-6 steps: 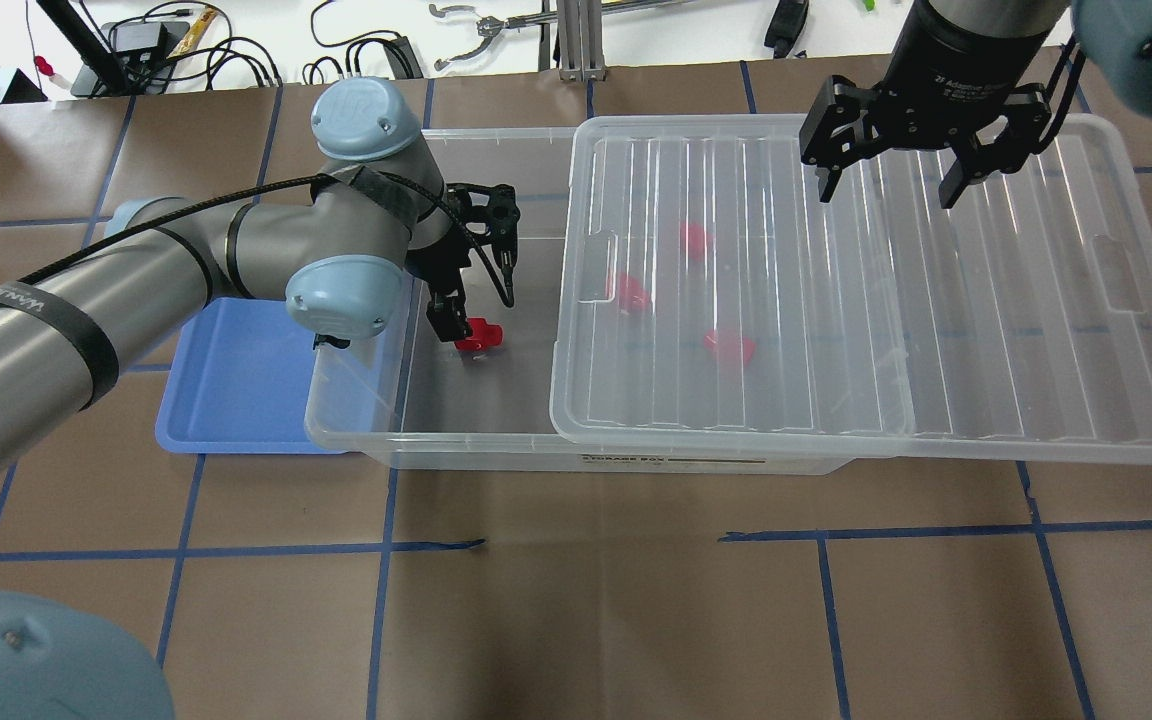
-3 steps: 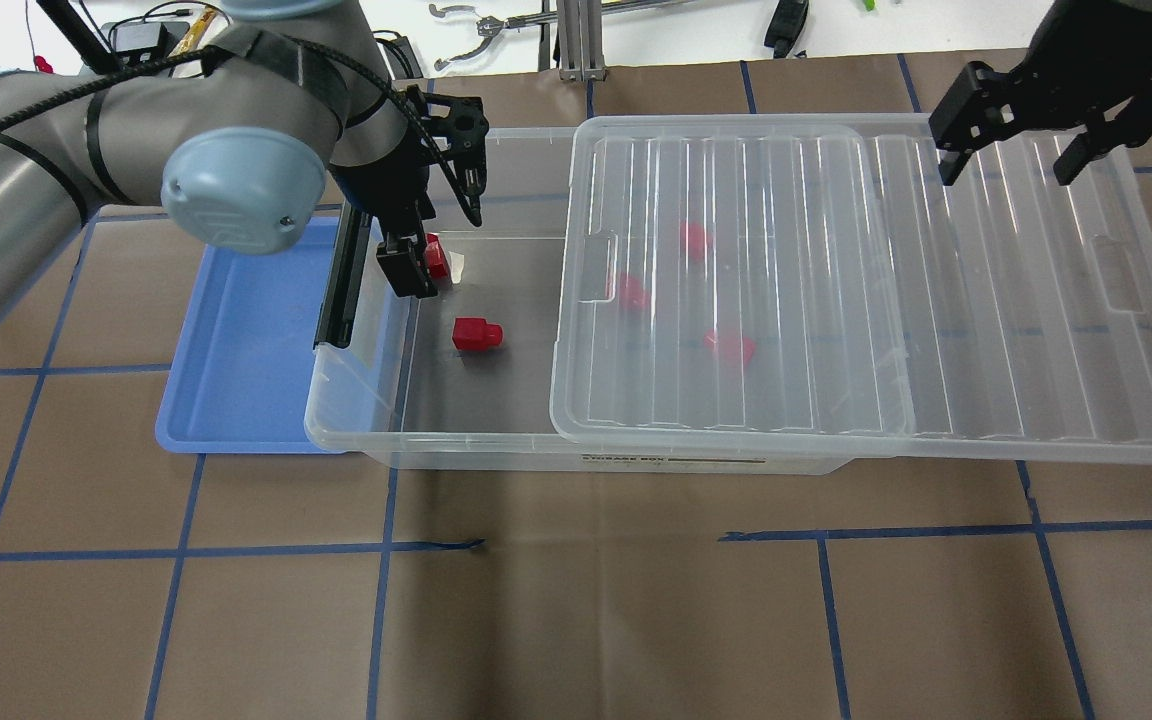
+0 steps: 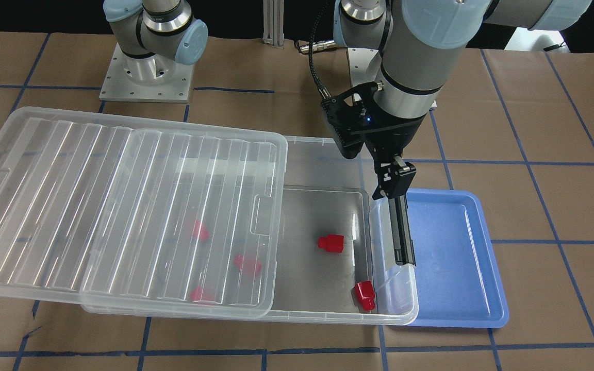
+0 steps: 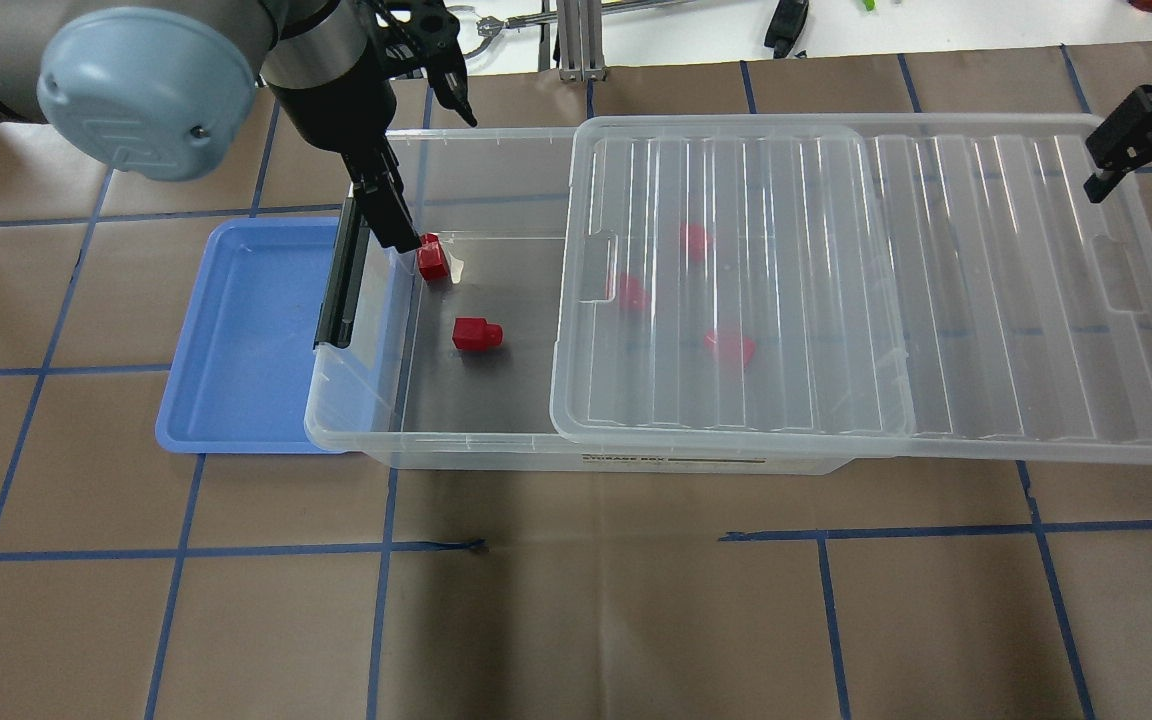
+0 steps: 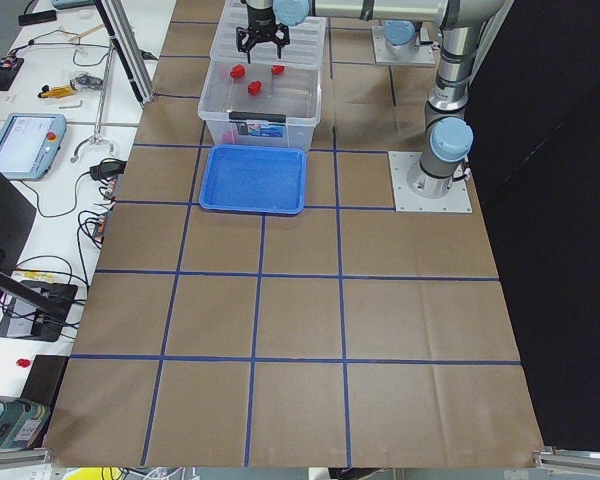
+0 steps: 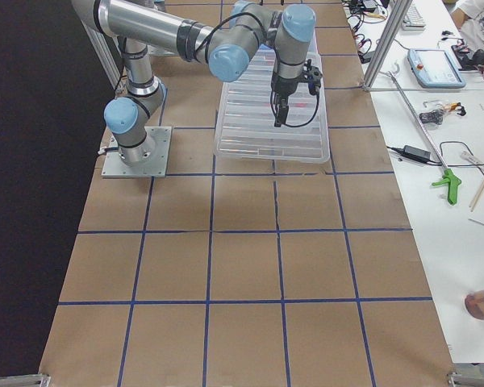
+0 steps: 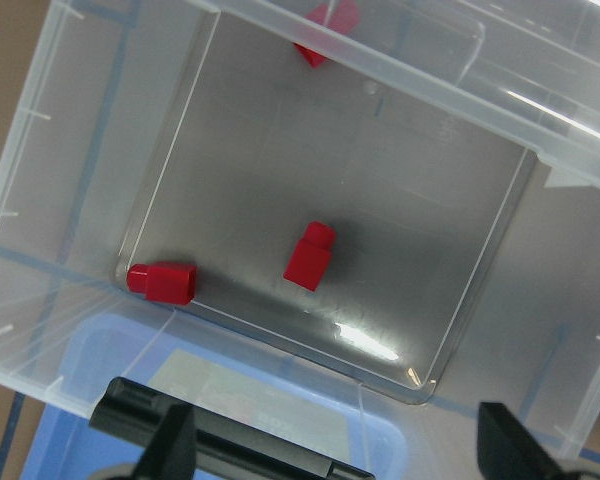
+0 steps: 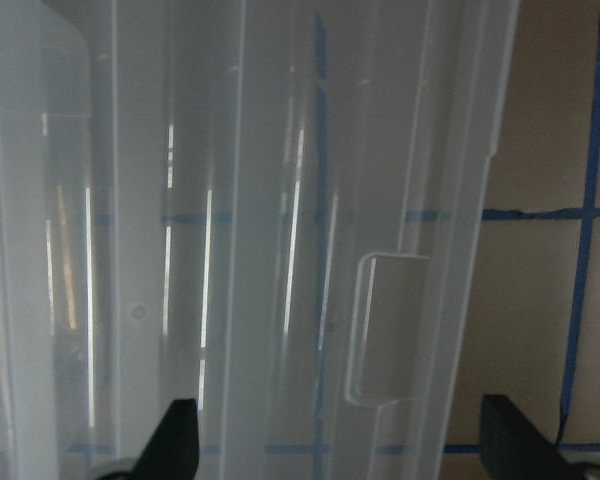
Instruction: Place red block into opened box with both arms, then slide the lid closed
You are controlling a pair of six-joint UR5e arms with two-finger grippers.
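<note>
Blocks lie inside the box (image 4: 456,438). The red block (image 4: 477,333) is on its side on the bare floor of the box's uncovered stretch. A second red block (image 4: 431,260) sits in that stretch's far corner, close against the box wall at the latch (image 4: 336,280) end. Three more red blocks (image 4: 729,346) show blurred through the lid (image 4: 936,280).

The lid rests on the box rim, drawn back so that it covers only the part of the box away from the latch and overhangs past that short end. That gap is the only way into the box.

The left gripper (image 7: 335,450) hangs above the box's latch end with its jaws spread wide and nothing between them. Being up there rather than down inside looks deliberate, since a finger within the walls would block the lid's path.

The right gripper (image 8: 345,450) moves over the lid's overhanging part, beyond the box's other short end. Its jaws are also spread and bare. A recessed tab (image 8: 390,330) lies just ahead of its fingers, and that pocket is probably why it is moving there, as it gives purchase on a slick sheet.

A blue tray (image 4: 236,340) lies outside the box at its latch end.

Judging by this, placing is done and closing has not begun. The push should run straight along the box's long sides, or the lid may skew on the rim.
</note>
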